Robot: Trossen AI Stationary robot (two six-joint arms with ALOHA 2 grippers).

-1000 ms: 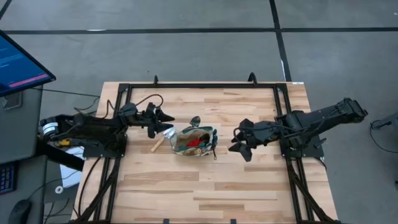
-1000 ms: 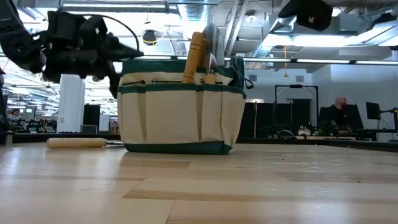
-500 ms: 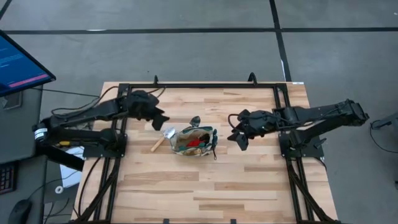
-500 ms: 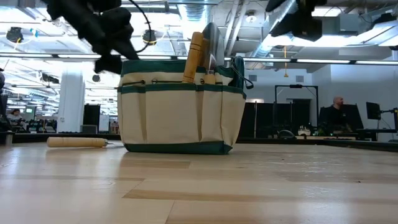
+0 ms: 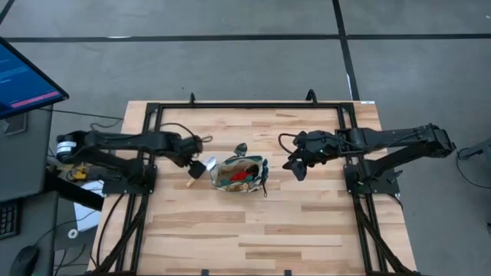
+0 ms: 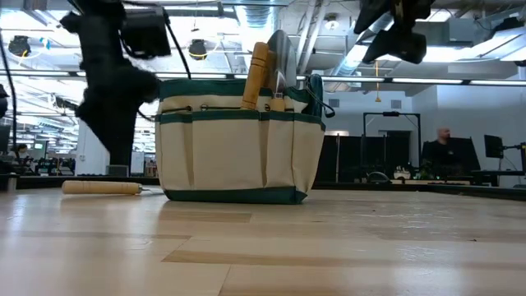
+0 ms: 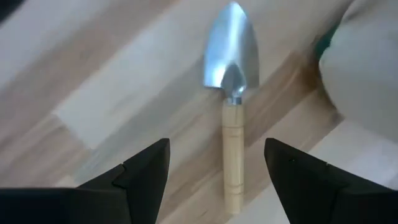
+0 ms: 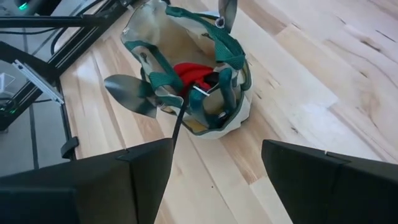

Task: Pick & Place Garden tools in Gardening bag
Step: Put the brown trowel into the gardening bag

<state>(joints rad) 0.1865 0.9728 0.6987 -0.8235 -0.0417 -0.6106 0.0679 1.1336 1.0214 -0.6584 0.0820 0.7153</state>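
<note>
From above, I see my left pincer (image 5: 196,167) hanging over the one trowel (image 5: 198,172) left on the table (image 5: 307,222), its fingers spread with nothing between them. The bag (image 5: 240,174) sits just beyond that pincer, toward the table's middle, with something red (image 5: 239,175) inside. My right pincer (image 5: 294,166) hovers off the bag's other side, also spread wide and holding nothing.

At table height, the bag (image 6: 239,148) stands upright, with a wooden handle (image 6: 257,76) and a metal blade (image 6: 280,57) poking out of its top. The loose trowel's handle (image 6: 101,188) lies flat on the table beside the bag, below the left arm.

Through the left wrist camera, the trowel (image 7: 232,118) lies ahead between the parted fingers (image 7: 140,176), not touching them, blade pointing away.

Through the right wrist camera, the bag (image 8: 186,74) lies ahead of the open fingers (image 8: 140,171), its mouth showing the red glove (image 8: 189,76) and a trowel blade (image 8: 130,92) leaning over the rim.
</note>
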